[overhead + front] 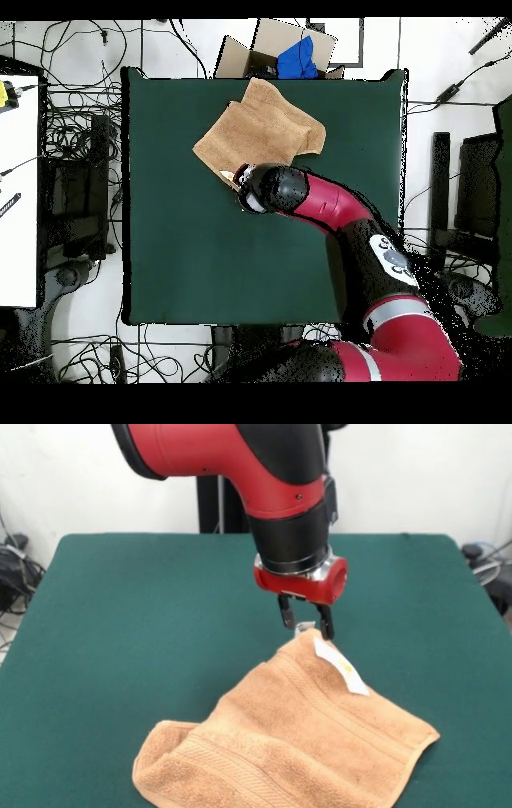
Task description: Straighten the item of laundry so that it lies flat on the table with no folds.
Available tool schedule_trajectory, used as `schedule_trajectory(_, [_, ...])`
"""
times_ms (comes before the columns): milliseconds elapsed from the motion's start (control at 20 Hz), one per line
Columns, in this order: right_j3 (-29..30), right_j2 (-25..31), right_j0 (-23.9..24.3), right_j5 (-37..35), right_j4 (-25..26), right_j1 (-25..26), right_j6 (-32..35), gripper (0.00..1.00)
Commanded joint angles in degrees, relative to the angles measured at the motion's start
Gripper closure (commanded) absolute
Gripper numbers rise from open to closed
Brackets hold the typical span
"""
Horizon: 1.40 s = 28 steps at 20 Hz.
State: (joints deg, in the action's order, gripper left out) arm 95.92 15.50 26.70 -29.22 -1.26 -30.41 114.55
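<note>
The item of laundry (296, 736) is a peach-orange towel lying rumpled near the front edge of the green table (144, 616). One corner is drawn up into a peak, with a white tag (342, 664) hanging just below it. My gripper (306, 624) points straight down and is open around that raised corner. The lower left part of the towel is folded over itself. In the overhead view the towel (262, 130) lies near the table's (220, 250) top edge, and the arm's wrist (268, 190) covers the gripper.
A cardboard box (285, 50) holding something blue stands on the floor just beyond the table edge nearest the towel. Cables (85, 150) cover the floor around the table. A white bench (18, 190) runs along the left.
</note>
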Motion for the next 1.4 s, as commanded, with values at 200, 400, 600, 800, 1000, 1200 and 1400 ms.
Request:
schedule_trajectory(200, [-0.50, 2.34, 3.02, 1.87, 4.49, 5.82, -2.69, 0.00])
schedule_trajectory(400, [-1.87, 2.13, 3.74, 3.24, 6.12, 7.23, -3.22, 0.00])
schedule_trajectory(600, [-3.82, 2.35, 4.43, 3.28, 7.79, 8.70, -3.36, 0.00])
schedule_trajectory(800, [-3.90, 3.02, 5.27, 4.40, 9.38, 9.58, -2.92, 0.00])
schedule_trajectory(1000, [-4.92, 3.30, 5.42, 4.64, 10.02, 10.61, -2.47, 0.00])
schedule_trajectory(1200, [-6.57, 3.90, 5.63, 4.70, 10.33, 12.11, -2.23, 0.00])
schedule_trajectory(1400, [-7.72, 4.28, 5.54, 4.04, 9.96, 12.60, -2.19, 0.00])
